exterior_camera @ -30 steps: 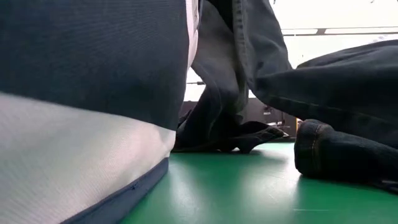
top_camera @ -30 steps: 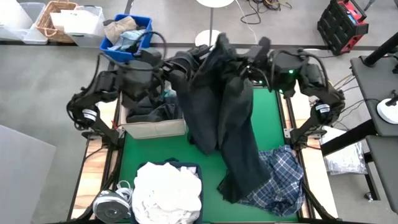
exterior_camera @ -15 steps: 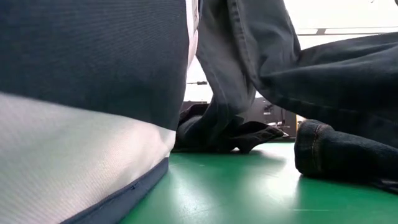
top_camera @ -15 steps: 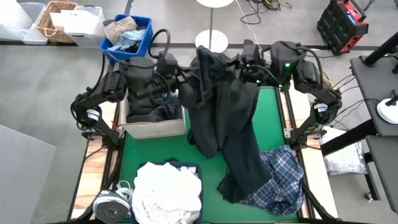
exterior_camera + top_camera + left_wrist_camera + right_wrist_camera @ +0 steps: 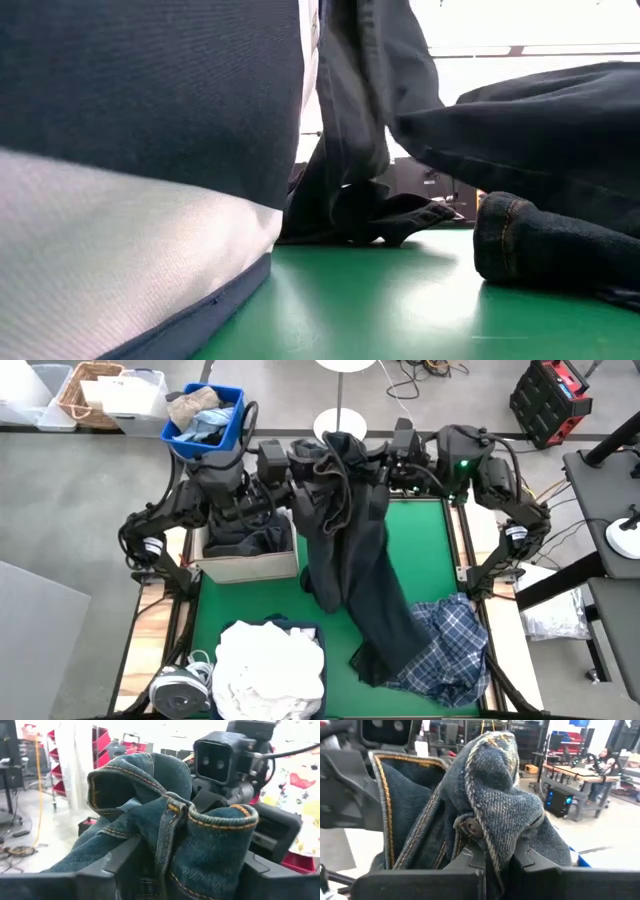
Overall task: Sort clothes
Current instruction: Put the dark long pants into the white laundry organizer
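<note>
A pair of dark blue jeans (image 5: 365, 560) is held up at the table's far edge by both grippers. My left gripper (image 5: 303, 460) and my right gripper (image 5: 385, 465) are shut on its waistband, close together. The legs slope down toward the near right. Their lower end (image 5: 385, 650) rests on the blue-and-white plaid shirt (image 5: 455, 645), and a cuff (image 5: 530, 250) lies on the green mat. White clothes (image 5: 268, 668) fill a bin at the near edge. Dark clothes (image 5: 245, 543) lie in a box at the left. My left gripper holds the jeans' waistband at a belt loop (image 5: 172, 820), bunched between its two fingers (image 5: 117, 862). It comes level from the table's left. The jeans hang below it. My right gripper holds the waistband's button end (image 5: 470, 827), folded in several layers, between its two fingers (image 5: 532, 862). It comes level from the table's right, and the cloth hangs below it.
A blue bin (image 5: 232, 422) with a tan and pale-blue bundle stands beyond the far left corner. The white box (image 5: 250, 567) is at the left and the dark-rimmed bin (image 5: 318, 632) at the near edge. Green mat (image 5: 430, 550) lies bare at the right.
Both grippers have moved toward each other and a little toward the far edge. The waistband between them has bunched and the hanging cloth has narrowed. The leg ends have stayed on the plaid shirt.
</note>
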Robot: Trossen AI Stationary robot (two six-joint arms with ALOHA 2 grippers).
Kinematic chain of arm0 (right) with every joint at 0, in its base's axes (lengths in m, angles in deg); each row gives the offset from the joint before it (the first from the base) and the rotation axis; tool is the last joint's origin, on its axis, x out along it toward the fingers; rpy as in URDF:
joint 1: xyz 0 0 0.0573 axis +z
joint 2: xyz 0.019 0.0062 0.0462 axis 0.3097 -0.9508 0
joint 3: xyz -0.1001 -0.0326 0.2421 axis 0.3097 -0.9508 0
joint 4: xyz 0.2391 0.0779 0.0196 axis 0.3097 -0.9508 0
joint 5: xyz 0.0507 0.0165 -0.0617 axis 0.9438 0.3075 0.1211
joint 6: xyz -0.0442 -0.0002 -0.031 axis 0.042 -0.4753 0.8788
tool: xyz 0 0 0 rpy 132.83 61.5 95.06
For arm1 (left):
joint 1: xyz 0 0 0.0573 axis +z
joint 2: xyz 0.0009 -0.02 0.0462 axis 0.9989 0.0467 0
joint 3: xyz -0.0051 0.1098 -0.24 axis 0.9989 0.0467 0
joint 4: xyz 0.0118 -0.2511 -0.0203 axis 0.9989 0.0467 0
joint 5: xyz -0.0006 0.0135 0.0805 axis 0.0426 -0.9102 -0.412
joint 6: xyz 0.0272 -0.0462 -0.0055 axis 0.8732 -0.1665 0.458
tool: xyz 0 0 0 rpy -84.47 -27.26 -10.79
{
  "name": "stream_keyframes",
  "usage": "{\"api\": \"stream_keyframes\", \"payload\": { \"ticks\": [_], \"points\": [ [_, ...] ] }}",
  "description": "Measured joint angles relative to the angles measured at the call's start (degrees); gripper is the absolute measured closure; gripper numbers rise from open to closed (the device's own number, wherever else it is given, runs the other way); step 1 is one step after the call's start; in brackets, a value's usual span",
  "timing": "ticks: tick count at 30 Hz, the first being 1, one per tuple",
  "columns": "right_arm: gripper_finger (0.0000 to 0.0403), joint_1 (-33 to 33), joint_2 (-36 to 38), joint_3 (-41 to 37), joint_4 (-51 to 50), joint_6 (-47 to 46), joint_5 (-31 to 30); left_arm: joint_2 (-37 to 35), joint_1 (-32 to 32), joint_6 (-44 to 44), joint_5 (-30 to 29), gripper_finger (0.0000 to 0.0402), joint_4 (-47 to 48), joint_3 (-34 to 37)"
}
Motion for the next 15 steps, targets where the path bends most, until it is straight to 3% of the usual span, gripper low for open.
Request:
{"api": "stream_keyframes", "payload": {
  "ticks": [5, 9, 15],
  "points": [
    [0.0386, -0.2, -0.5, 0.0, 0.0, 0.1, -1.3, 1.2, -0.1, -1.2, -10.1, 0.0177, 0.7, 0.0],
    [0.0386, -0.2, -0.6, -0.1, -0.5, 1.8, -3.7, 2.4, 0.1, -0.6, -12.1, 0.0173, 0.5, 0.0],
    [0.0386, -0.2, -0.6, -0.2, -1.2, 2.9, -0.9, 3.4, 0.1, 2.7, -18.5, 0.0172, 0.5, -0.1]
  ]
}}
